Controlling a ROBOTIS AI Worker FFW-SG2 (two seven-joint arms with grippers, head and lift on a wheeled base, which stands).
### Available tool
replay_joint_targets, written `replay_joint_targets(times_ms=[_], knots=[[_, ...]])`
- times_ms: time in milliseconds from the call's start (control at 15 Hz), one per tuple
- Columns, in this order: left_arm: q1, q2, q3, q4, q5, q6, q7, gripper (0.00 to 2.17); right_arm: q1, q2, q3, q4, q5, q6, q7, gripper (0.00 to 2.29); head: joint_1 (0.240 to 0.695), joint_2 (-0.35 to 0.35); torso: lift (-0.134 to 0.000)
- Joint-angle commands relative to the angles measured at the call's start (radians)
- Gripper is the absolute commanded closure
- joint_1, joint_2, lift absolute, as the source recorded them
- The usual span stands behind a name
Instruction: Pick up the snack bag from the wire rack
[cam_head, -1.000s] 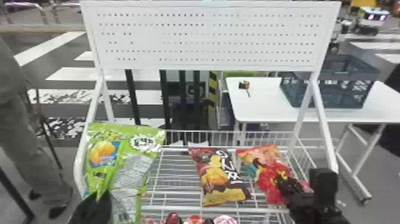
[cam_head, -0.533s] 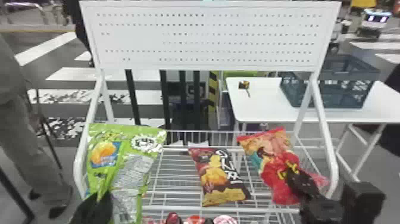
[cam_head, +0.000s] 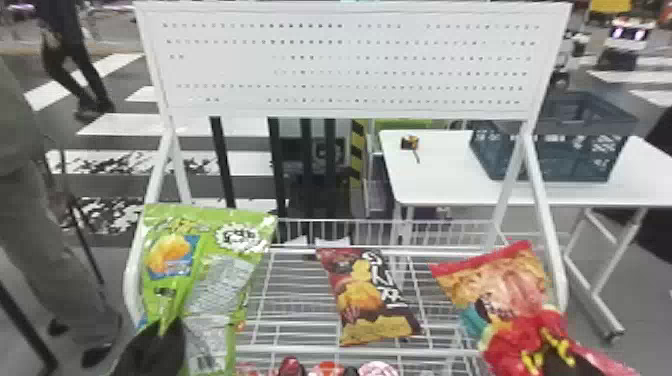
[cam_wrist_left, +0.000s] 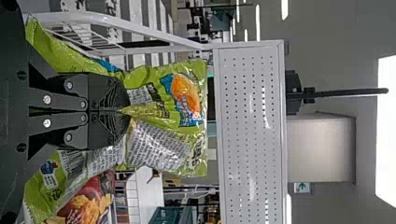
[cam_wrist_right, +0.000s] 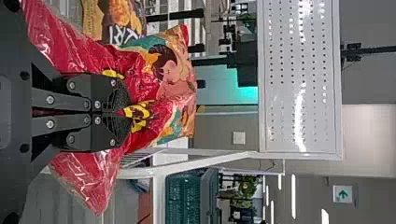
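Because a gathered fold of film gives a firm pinch, the right hand (cam_wrist_right: 123, 112) is clamped on the red snack bag (cam_head: 505, 285), over the wire rack's (cam_head: 300, 349) right side; the left hand (cam_wrist_left: 123, 112) grips the green snack bag (cam_head: 215, 280) likewise, probably ready for lifting, while the dark snack bag (cam_head: 372, 300) lies between them, supported by the wires

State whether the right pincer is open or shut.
The right pincer is shut on the red snack bag: its two fingers lie close together, and the bag's film bunches into a fold at their tips.
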Motion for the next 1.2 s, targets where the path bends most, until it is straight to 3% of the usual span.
replay_joint_targets(times_ms=[0, 1133], knots=[[-0.001, 0.000, 0.000, 0.000, 0.001, 0.000, 0.000, 1.78, 0.063, 0.001, -0.010, -0.020, -0.002, -0.059, 0.000, 2.25, 0.499, 0.000, 0.000], [0.010, 0.002, 0.002, -0.012, 0.000, 0.000, 0.000, 1.78, 0.080, 0.001, -0.013, -0.037, -0.015, -0.084, 0.003, 2.25, 0.499, 0.000, 0.000]])
